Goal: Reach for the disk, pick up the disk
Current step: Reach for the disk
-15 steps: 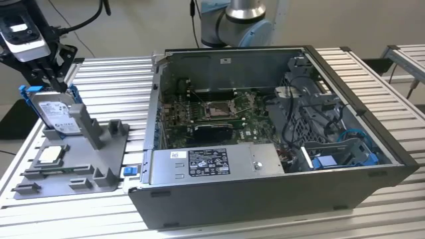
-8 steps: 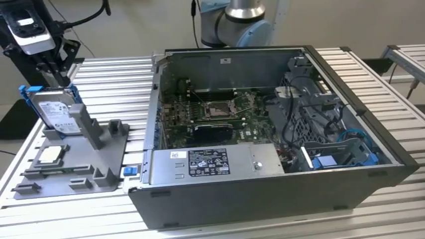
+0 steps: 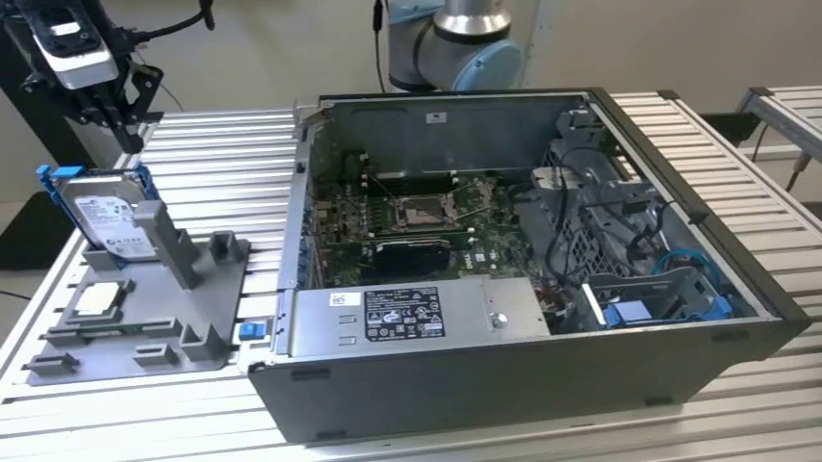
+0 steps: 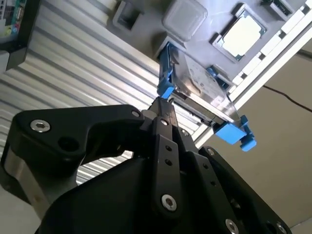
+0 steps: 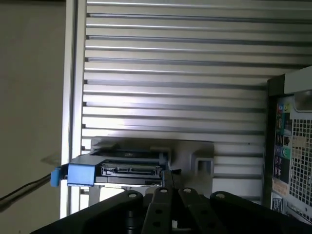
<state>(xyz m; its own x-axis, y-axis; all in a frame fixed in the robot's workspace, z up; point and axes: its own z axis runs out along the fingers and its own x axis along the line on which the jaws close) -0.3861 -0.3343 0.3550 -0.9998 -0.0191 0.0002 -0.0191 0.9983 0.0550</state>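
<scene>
Disk (image 3: 110, 219) stands on edge in the holder (image 3: 192, 289): likely stiff, dense, shock-shy, so grip its blue-framed flanks; your gripper (image 3: 126, 135) hovers above, fingers (image 4: 165, 141) closed together on nothing.

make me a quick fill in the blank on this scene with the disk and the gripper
1. The disk stands ___ in the grey holder.
2. The plastic carrier framing the disk is ___ in colour.
3. The gripper hangs ___ the disk.
4. The small square silver chip lies ___ on the holder, in front of the disk.

Missing words: upright; blue; above; flat.
</scene>
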